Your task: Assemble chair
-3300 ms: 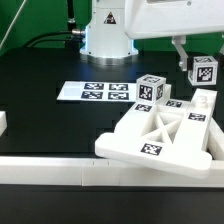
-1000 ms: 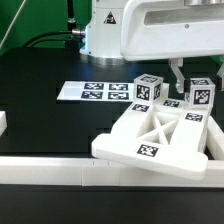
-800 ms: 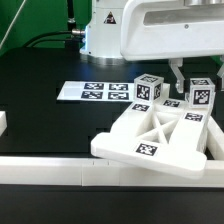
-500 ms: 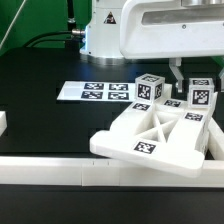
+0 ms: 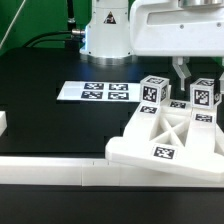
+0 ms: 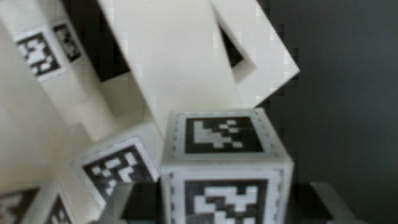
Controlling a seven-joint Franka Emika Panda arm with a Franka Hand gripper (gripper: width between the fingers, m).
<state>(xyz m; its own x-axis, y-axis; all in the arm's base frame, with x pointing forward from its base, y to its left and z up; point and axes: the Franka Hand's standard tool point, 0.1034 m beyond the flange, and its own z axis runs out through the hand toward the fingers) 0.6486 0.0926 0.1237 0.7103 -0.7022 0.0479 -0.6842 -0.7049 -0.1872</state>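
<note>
On the exterior view's left the marker board [image 5: 93, 92] lies unmoved on the surface [image 5: 50, 120]; we see the frame [image 5: 170, 143] has slid toward the right since a moment ago, carried with the jaws [image 5: 196, 82] clenched on a leg block [image 5: 205, 94], so seating seems under way

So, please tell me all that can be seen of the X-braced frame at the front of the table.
The X-braced frame is a white, blocky, plastic-looking piece: a square outline with crossing braces and open gaps between them. Its front edge carries a black-and-white square tag. It lies tilted near the exterior view's right, with its front by the white border rail. Small tagged blocks sit on top of it at the back.
</note>
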